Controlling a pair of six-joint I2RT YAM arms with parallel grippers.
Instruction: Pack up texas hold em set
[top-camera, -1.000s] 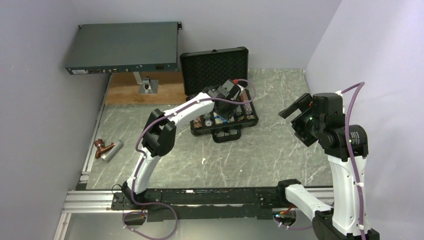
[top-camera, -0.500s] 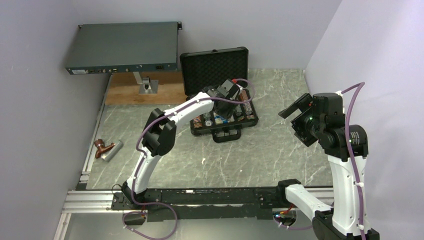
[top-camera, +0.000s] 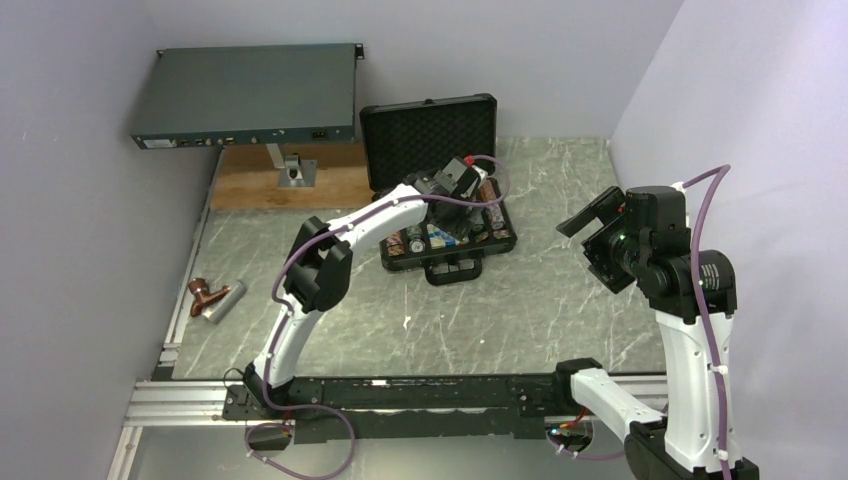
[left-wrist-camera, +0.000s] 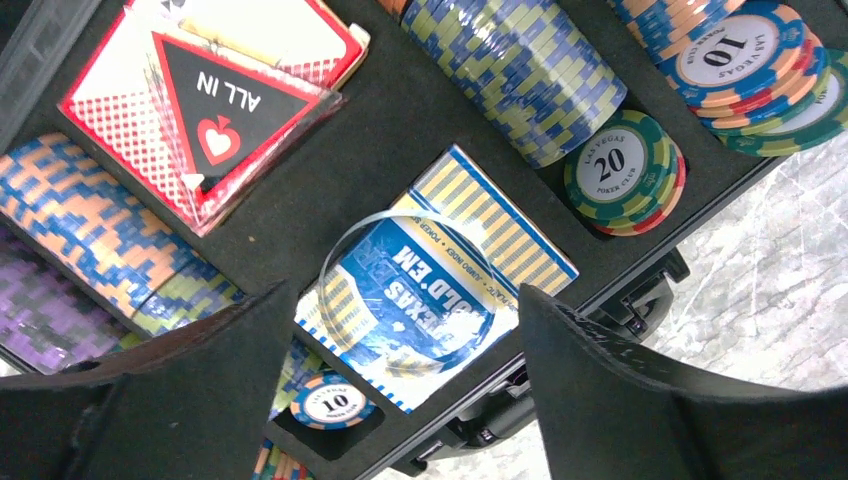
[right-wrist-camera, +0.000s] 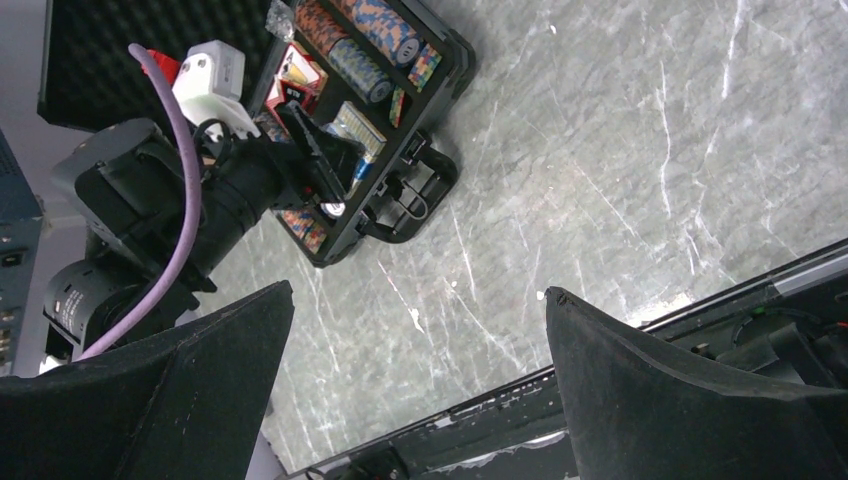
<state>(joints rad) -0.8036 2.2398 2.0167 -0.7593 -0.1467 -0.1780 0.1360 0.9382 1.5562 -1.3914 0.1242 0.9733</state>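
Blue card deck (left-wrist-camera: 440, 270) lies slantwise directly under the left fingers (left-wrist-camera: 200, 390), spread and empty; the right fingers (right-wrist-camera: 150, 390), spread too, hang well apart.

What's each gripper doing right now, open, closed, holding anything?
Left gripper: open, empty, fingers either side of the blue card deck lying in the case.
Right gripper: open, empty, up above the table.

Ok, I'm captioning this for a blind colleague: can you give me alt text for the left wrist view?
The left gripper hovers open over a blue Texas Hold'em card deck lying in the black foam-lined case. Around it sit striped chip rows, with an ALL IN triangle at upper left.
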